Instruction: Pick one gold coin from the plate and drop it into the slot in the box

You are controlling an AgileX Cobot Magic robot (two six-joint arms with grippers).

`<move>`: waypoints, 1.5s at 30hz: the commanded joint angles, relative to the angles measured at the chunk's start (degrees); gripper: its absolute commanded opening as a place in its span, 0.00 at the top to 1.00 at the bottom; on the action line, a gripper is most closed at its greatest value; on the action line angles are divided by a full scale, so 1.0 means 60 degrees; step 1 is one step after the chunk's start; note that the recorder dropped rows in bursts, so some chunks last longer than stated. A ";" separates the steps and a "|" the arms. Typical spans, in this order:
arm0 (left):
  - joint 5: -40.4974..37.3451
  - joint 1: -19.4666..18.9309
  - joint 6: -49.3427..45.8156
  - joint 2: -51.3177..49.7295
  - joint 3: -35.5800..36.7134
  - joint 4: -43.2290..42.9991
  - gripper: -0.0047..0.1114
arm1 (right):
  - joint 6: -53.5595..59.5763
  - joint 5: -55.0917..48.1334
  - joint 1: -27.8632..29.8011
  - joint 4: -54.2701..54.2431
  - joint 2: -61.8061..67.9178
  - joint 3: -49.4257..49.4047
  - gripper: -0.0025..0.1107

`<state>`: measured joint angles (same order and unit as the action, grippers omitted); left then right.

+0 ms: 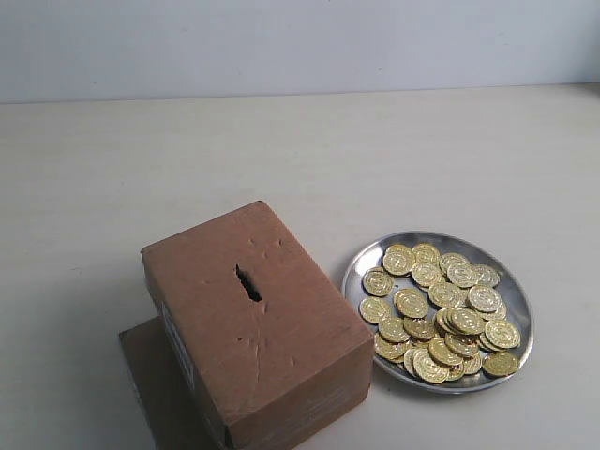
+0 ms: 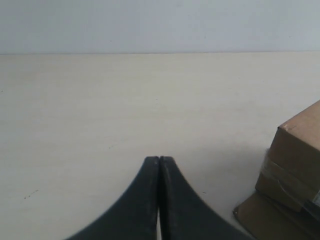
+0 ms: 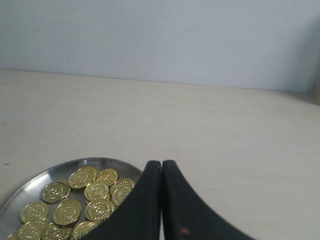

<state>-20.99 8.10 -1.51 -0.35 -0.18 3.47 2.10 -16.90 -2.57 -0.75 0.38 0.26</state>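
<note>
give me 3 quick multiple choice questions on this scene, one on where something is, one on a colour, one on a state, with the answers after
1. In the exterior view, on which side of the box does the plate sit?
A. left
B. right
C. on top of it

2. What colour are the coins?
A. silver
B. gold
C. copper

3. How do the right jaws stand?
A. shut, with nothing in them
B. wide open
C. shut on a coin

Answers:
1 B: the plate lies to the right of the box.
2 B: every coin on the plate shines gold against the silver dish.
3 A: the right wrist view shows the jaws pressed together with nothing between them.
</note>
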 commanded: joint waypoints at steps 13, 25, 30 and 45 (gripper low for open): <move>0.0090 -0.0001 0.0054 0.0058 0.0030 -0.0053 0.96 | 0.0021 0.0117 0.0040 -0.0009 -0.0063 -0.0043 0.98; 0.0090 0.0341 0.0034 0.0058 0.0030 -0.0053 0.96 | 0.0021 0.0117 0.0040 -0.0009 -0.0063 -0.0043 0.98; 0.0090 0.0273 0.0034 0.0058 0.0030 -0.0053 0.96 | 0.0021 0.0117 0.0040 -0.0009 -0.0063 -0.0043 0.98; 0.0108 0.0278 0.0015 0.0058 0.0030 -0.0053 0.96 | 0.0021 0.0117 0.0040 -0.0009 -0.0063 -0.0043 0.98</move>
<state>-20.99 9.81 -1.51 -0.35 -0.18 3.26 2.10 -16.90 -2.57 -0.75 0.38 0.26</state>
